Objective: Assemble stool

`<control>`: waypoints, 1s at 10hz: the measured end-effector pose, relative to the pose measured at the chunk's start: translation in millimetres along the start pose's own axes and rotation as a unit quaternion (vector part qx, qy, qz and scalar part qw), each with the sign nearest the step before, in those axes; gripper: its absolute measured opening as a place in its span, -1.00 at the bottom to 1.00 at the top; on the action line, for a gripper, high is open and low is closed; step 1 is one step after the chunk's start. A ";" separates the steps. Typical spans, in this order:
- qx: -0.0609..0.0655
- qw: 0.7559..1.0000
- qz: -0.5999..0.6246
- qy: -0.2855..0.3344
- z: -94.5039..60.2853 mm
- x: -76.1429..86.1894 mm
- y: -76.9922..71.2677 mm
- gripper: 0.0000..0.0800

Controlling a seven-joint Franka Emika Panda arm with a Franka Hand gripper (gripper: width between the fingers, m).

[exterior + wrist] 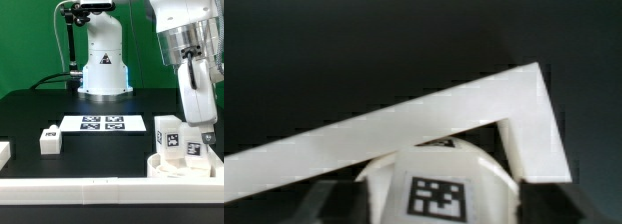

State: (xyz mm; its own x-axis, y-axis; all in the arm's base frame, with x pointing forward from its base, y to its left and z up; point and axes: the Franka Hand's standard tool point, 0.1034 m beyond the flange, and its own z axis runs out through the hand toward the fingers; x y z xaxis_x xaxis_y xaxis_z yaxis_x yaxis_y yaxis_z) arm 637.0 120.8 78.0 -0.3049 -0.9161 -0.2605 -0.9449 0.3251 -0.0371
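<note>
The round white seat (170,166) lies at the front of the table on the exterior view's right, inside the corner of the border rails. One white leg (167,132) with marker tags stands upright on it. My gripper (203,128) is right beside that leg, over the seat, shut on a second tagged leg (192,146) held upright at the seat. In the wrist view this leg (438,170) shows its tag between my dark fingers (324,200), and my gripper (439,208) is closed on it. A third leg (48,138) lies loose on the exterior view's left.
The marker board (103,123) lies flat mid-table in front of the robot base (104,70). White border rails (80,186) run along the front edge and form a corner (509,95) by the seat. Another white part (3,152) shows at the left edge.
</note>
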 end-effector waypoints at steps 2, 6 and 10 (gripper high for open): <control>-0.003 1.000 -0.025 0.000 0.0 1.3 0.3 0.36; -0.008 0.994 -0.113 -0.006 -10.9 0.0 -4.6 0.62; 0.004 0.961 -0.278 -0.008 -21.0 -3.9 -11.6 0.62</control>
State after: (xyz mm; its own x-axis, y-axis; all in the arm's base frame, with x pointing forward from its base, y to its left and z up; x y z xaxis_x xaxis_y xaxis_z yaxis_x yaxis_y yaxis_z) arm 646.7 115.7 99.6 0.2485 -0.9450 -0.2125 -0.9603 -0.2116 -0.1817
